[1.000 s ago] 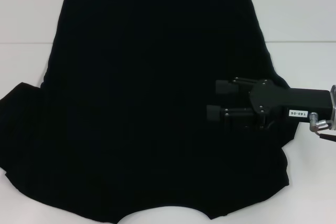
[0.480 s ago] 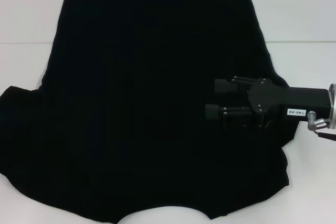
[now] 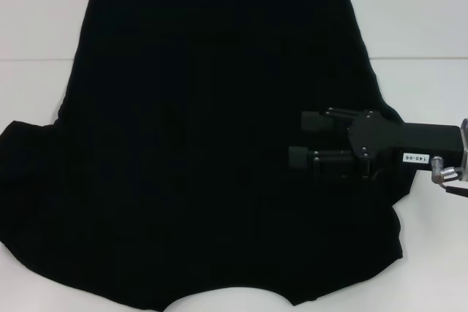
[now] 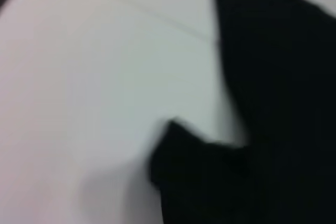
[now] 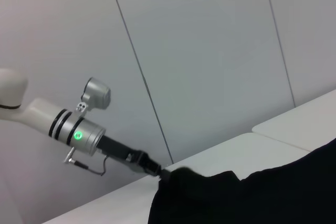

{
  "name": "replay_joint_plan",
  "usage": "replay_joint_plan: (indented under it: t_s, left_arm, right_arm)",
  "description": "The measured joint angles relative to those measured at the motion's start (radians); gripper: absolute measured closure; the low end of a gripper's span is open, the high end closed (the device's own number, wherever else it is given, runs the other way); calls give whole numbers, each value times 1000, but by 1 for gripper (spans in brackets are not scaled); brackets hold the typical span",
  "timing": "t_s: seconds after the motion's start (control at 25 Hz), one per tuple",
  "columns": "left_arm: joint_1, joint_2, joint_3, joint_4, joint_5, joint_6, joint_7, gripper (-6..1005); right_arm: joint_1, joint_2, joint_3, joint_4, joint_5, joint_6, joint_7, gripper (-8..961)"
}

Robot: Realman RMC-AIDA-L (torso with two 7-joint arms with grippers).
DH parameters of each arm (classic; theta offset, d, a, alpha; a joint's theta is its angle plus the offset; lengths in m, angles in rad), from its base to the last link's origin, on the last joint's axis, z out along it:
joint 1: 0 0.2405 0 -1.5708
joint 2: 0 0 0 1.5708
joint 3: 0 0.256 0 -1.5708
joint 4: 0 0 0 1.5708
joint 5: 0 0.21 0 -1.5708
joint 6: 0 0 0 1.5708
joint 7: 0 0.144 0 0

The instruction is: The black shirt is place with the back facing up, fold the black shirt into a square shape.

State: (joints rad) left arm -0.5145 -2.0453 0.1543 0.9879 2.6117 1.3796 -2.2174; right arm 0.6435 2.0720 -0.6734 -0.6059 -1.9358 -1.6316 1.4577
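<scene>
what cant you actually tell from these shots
- Left gripper: outside the head view; in the right wrist view it is far off at the black shirt edge, fingers unreadable.
- Shirt's left sleeve: cut off by the head view's left edge.
- White lettering: none shows.
- Right gripper: black on black, contact unclear.

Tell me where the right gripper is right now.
In the head view the right gripper reaches in from the right, fingers apart, over the right side of the black shirt spread on the white table.
</scene>
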Motion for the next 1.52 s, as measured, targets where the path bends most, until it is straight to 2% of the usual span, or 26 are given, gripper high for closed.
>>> replay_joint_plan:
  t_s: [0.16,0.28,0.44,0.52,0.6,0.68,0.88,1.0,1.12,1.16,1.2,1.24,1.32,1.4,1.52]
  left_arm:
    - [-49,11,16,-58,-74,65,44,999]
    - [-104,10,76,-137,-135,92,91,1000]
    - [-146,-19,206,-196,-173,98,132,999]
    - [-160,-42,277,-210,-181,88,147,998]
    - [-168,-50,317,-221,-183,81,151,998]
    - [-176,-50,337,-234,-183,83,148,999]
    - [-168,-52,338,-230,-198,83,165,890]
    - [-156,-46,332,-219,-229,99,174,826]
    - [-137,-42,322,-196,-304,169,221,762]
    - [-131,-41,316,-194,-339,212,262,741]
    - [-126,-41,309,-198,-367,249,299,720]
    - [-122,-41,304,-204,-396,285,339,698]
    - [-115,-45,298,-232,-448,344,437,637]
    - [-110,-51,300,-256,-471,363,520,558]
    - [-105,-63,300,-283,-487,365,635,439]
  right_arm:
    - [-3,-3,0,0,0,-4,-1,46]
    - [-3,-4,0,0,0,-6,-2,46]
    - [-3,-5,0,0,0,-6,-2,47]
    - [-3,-6,0,0,0,-7,-2,47]
    - [-2,-6,0,0,0,-8,-2,47]
    - [-3,-7,0,0,0,-8,-2,47]
    - [-2,-9,5,-3,1,-4,9,46]
    - [1,-19,26,-8,2,6,50,59]
    - [2,-53,30,-14,-7,58,193,72]
    - [4,-86,24,-15,-33,104,320,72]
    - [5,-105,20,-14,-56,125,394,72]
    - [5,-105,20,-14,-56,125,394,71]
    - [7,-140,19,-14,-103,156,523,71]
    - [6,-175,20,-14,-155,172,639,71]
    - [0,-215,20,-14,-200,174,760,71]
